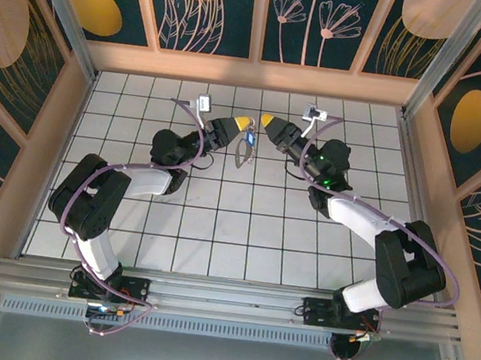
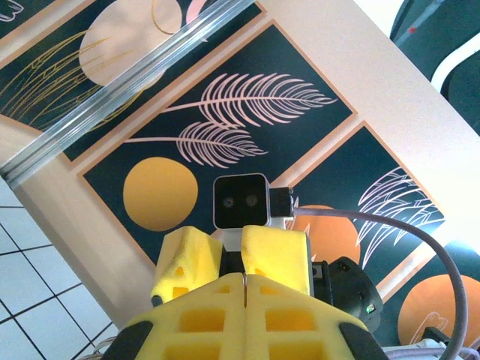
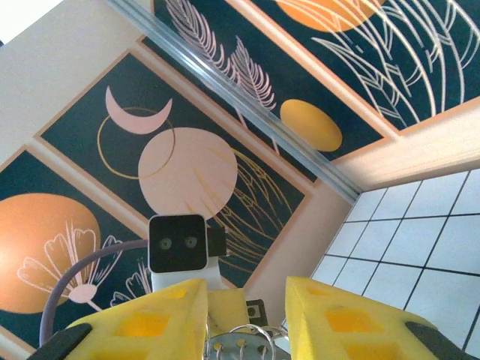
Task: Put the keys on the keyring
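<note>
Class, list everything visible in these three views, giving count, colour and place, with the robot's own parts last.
Pale beige oval keyring with silvery metal rings: one, beige and silver, hanging below the left pincer.
Tiny metal key with blue plastic head: one, blue, beside the keyring's rings.
White tiled table: one, white with dark grid, floor of the cell.
Patterned wall panels: several, dark teal with orange and pink shapes, around the table.
Left pincer: one, yellow-tipped black, far middle, shut on the keyring.
Right pincer: one, yellow-tipped black, facing the left, part open just short of the silvery rings.
</note>
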